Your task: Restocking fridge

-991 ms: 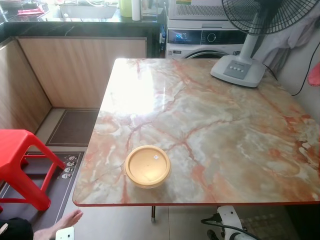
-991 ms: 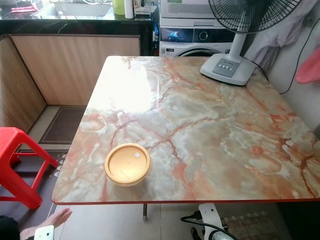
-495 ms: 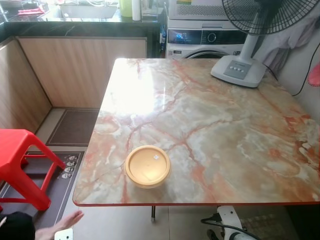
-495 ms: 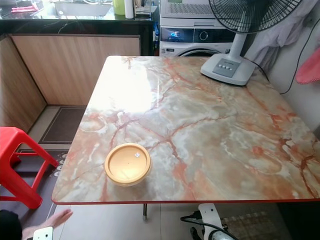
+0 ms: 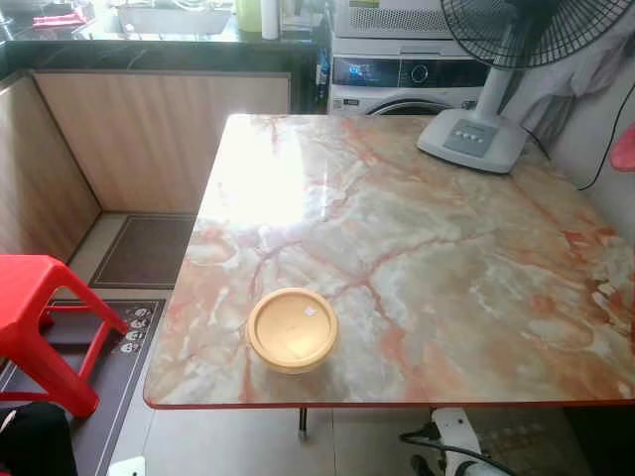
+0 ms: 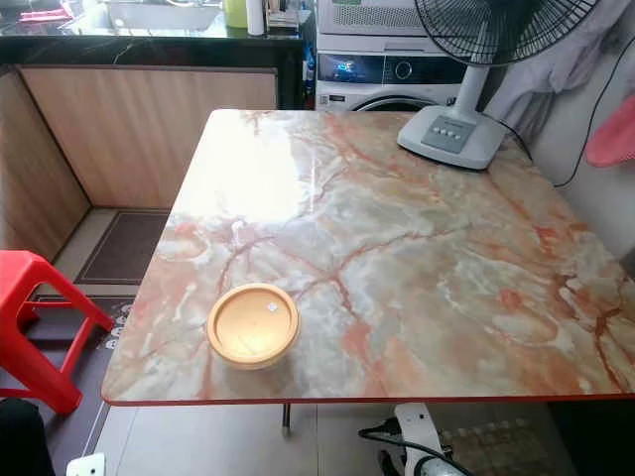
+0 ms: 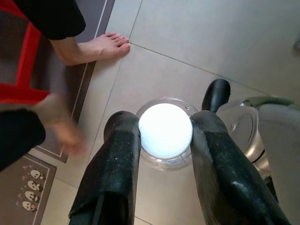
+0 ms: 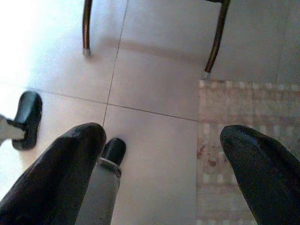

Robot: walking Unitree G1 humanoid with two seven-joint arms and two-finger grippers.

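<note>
Container, round, yellow-lidded (image 5: 292,327): stands near the front-left corner of the marble worktop (image 5: 446,258), upright, lid on, apart from everything else on the surface. Position unchanged over the last second; nothing touches it. Presumed fridge-bound stock, not yet collected.

Jar, clear, white screw cap (image 7: 165,131): held between the two black fingers of the left tool (image 7: 161,133), which is clamped on it at the sides just under the cap. Arm hangs low, jar above the tiled floor (image 7: 197,42). Judged a second stock item, already in hand.

Right tool (image 8: 161,154): fingers spread wide, nothing between them; arm hangs idle over the floor beside a patterned mat (image 8: 243,122).

Person: a second ago a bare foot reached out low at the front-left of the head views, by the red stool (image 5: 40,327); that foot has since drawn back, leaving a dark garment (image 5: 30,441) at the frame edge. In the left wrist view a blurred foot (image 7: 58,124) and a bare foot (image 7: 96,47) lie near the held jar.

Fan base (image 5: 471,139): far end of worktop, well apart from the container.

Assessment: with the person's foot clear and the jar secured, the free right tool seems the one available for the container. No fridge seen from here.
</note>
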